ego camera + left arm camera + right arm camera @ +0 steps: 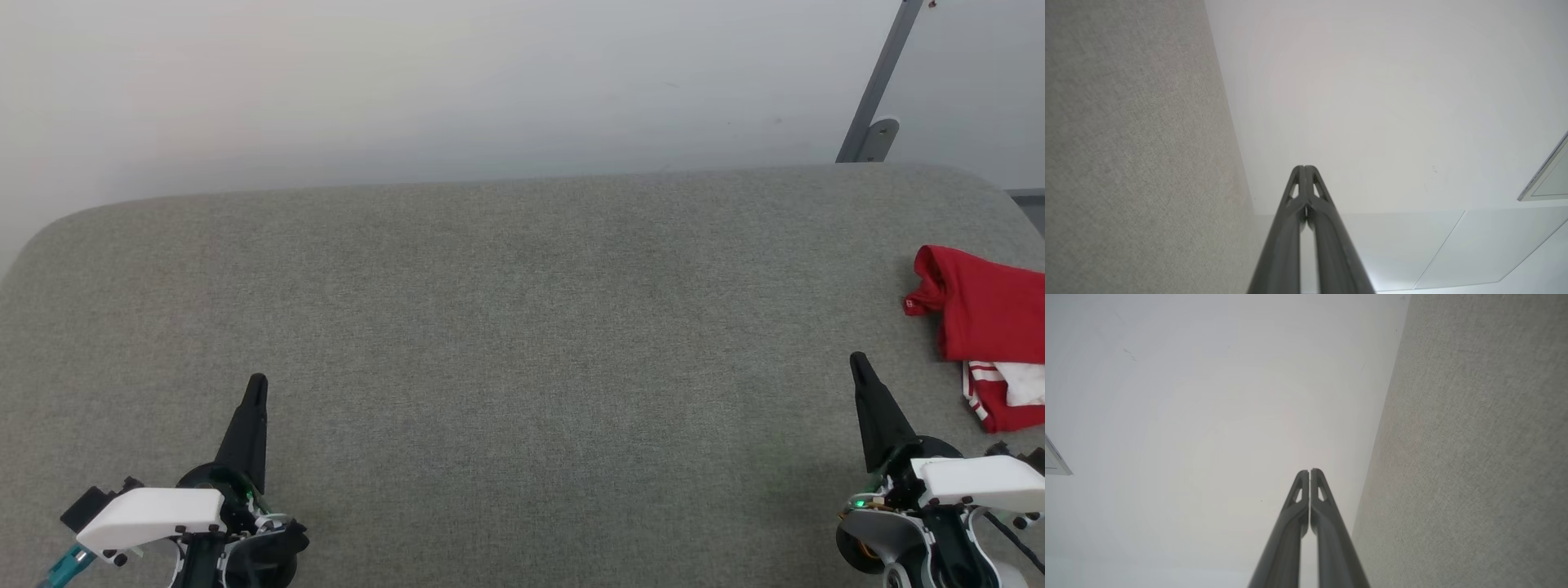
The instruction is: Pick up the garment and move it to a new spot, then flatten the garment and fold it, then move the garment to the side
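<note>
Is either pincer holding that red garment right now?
No, the left pincer and right pincer are shut on nothing; the garment lies apart.

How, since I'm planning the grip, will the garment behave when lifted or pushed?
Probably floppy: the garment lies in soft folds, so it would likely sag from one pinch. Likely light, as the cloth looks thin. Pushed, it may bunch rather than slide on the textured surface.

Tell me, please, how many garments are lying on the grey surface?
1. The red garment lies folded on the surface, far right, beside the right gripper; it runs off the picture, so more may be hidden.
</note>
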Robot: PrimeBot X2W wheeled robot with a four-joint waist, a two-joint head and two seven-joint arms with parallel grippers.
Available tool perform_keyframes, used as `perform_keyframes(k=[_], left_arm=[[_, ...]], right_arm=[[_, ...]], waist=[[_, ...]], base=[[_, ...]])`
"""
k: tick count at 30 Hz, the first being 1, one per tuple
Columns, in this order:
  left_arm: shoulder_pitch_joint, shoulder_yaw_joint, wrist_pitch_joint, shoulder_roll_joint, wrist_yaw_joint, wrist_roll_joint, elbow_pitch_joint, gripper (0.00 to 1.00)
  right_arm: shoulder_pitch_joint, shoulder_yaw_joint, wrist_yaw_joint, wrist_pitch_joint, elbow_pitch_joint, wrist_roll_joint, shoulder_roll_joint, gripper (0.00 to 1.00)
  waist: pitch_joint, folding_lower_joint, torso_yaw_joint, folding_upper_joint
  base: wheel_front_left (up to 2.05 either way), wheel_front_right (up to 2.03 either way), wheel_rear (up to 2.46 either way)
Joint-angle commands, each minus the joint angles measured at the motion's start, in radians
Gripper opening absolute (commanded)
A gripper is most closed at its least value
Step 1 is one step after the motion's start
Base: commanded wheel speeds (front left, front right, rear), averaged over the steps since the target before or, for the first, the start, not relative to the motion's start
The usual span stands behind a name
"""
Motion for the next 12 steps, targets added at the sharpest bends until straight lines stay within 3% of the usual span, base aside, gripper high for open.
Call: perform_keyframes(k=[1,12], left_arm=[[-0.012,0.004,0.004,0.000,-0.003,-0.002,0.000,0.00],[-0.012,0.004,0.004,0.000,-0.003,-0.001,0.000,0.00]], right_arm=[[-0.004,-0.001,0.000,0.002,0.002,0.004,0.001,0.00],[-0.004,-0.001,0.000,0.002,0.002,0.004,0.001,0.00]], waist=[[0.000,0.0000,0.000,-0.0001],[0.000,0.0000,0.000,-0.0001]], base=[[0.00,0.00,0.00],[0.00,0.00,0.00]])
